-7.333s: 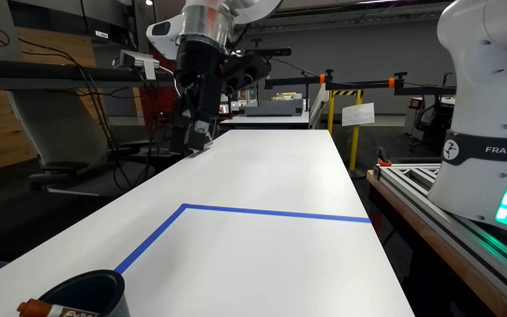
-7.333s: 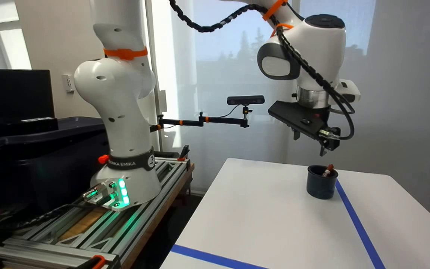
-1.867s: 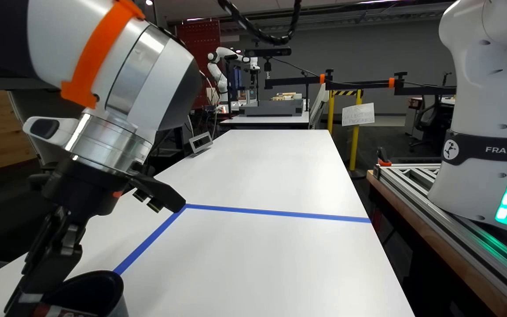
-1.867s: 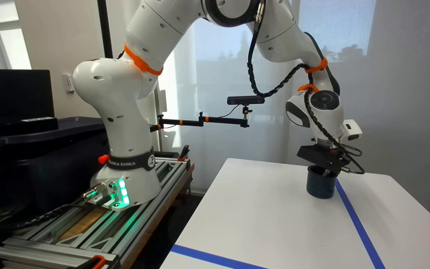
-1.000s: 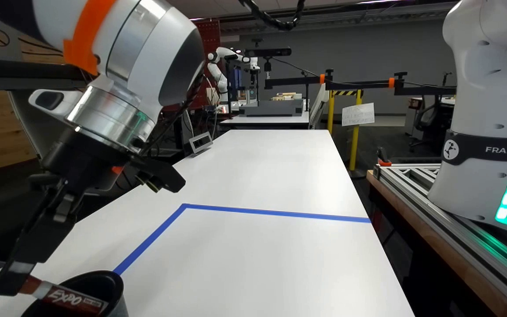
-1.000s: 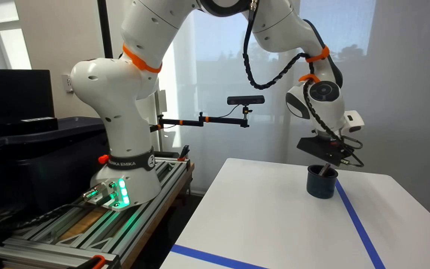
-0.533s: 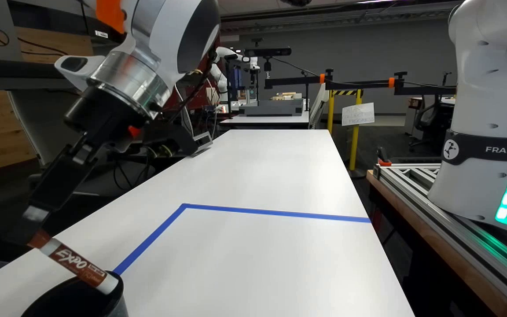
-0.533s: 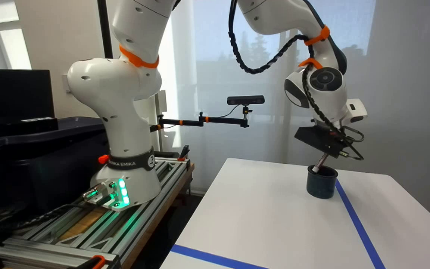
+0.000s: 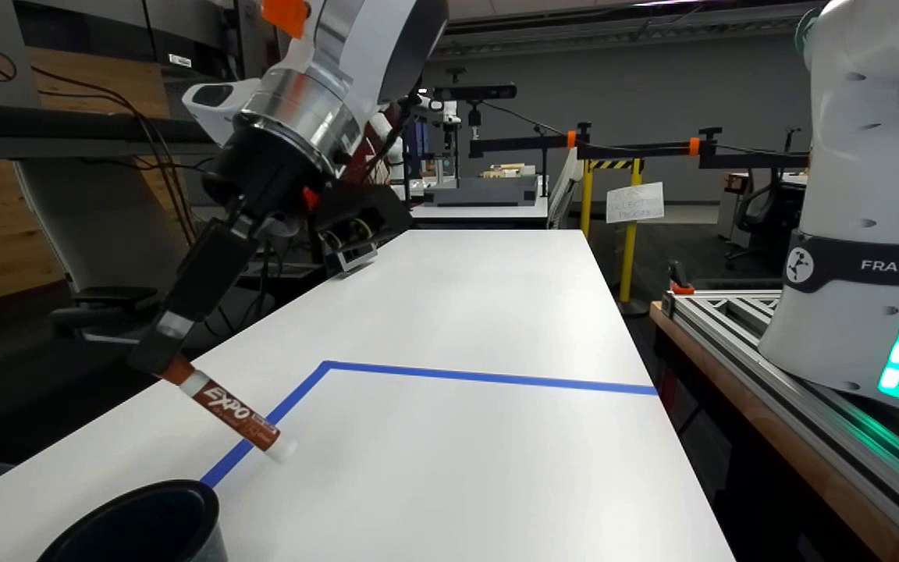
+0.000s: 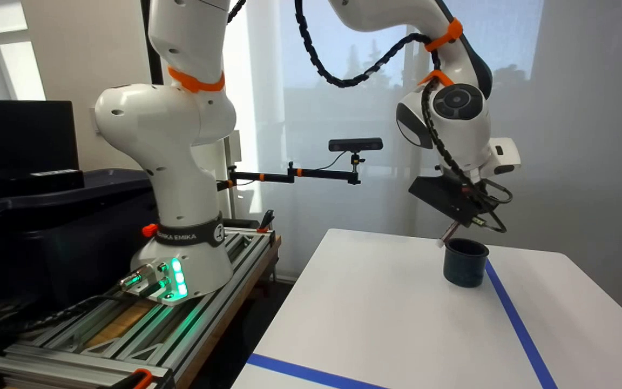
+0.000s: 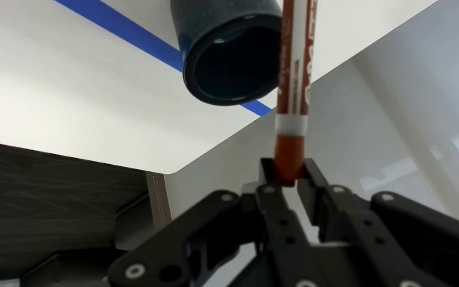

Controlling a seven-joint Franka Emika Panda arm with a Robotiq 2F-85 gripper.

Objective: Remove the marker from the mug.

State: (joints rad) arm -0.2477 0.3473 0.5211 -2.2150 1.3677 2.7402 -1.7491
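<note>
black two-finger gripper (image 11: 288, 171) pinching orange-red end of thin reddish-brown marker (image 9: 228, 409), jaws snug on both sides, marker tilted in air outside round glossy dark-navy mug (image 10: 465, 267), mug upright near far edge of flat white counter (image 10: 376, 302) in an exterior view

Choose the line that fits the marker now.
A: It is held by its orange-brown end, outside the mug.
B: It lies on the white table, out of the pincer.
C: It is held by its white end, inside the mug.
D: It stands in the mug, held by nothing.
A: the wrist view shows the pincer closed on the marker at its orange-brown end, and both exterior views show it outside the mug.
</note>
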